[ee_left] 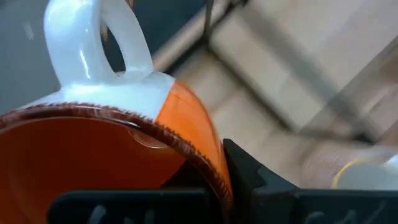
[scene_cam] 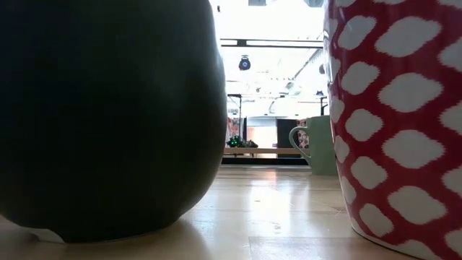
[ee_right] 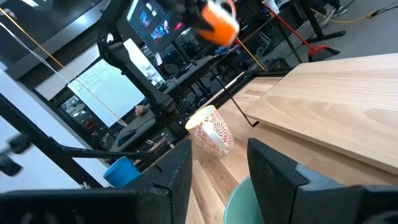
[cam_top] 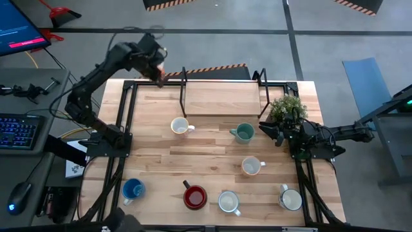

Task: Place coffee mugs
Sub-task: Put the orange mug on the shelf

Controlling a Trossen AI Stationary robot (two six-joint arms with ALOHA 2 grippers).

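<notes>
An orange mug (ee_left: 93, 162) with a white handle (ee_left: 93, 43) hangs in the air over the table's far left corner, with my left gripper (cam_top: 156, 69) shut on it; the right wrist view shows the orange mug (ee_right: 217, 22) high above the table. Several other mugs stand on their bases on the table: white (cam_top: 181, 125), teal (cam_top: 243, 133), cream (cam_top: 252, 166), blue (cam_top: 133, 189), dark red (cam_top: 194, 196). My right gripper (ee_right: 217, 168) waits open at the table's right side, nothing between its fingers. My left gripper holds the orange mug by its rim and wall (ee_left: 199, 162), on the side away from the handle. One finger (ee_left: 249, 171) lies against the wall's outside; the other seems to be inside, mostly hidden by the wall. The fingers slant down from above. The mug is lifted clear.
A raised wooden shelf (cam_top: 222, 96) on black legs stands at the table's far middle. A potted plant (cam_top: 288, 108) sits by the right arm. Two more mugs (cam_top: 228, 202), (cam_top: 290, 198) stand near the front edge. Bare wood lies in the table's middle.
</notes>
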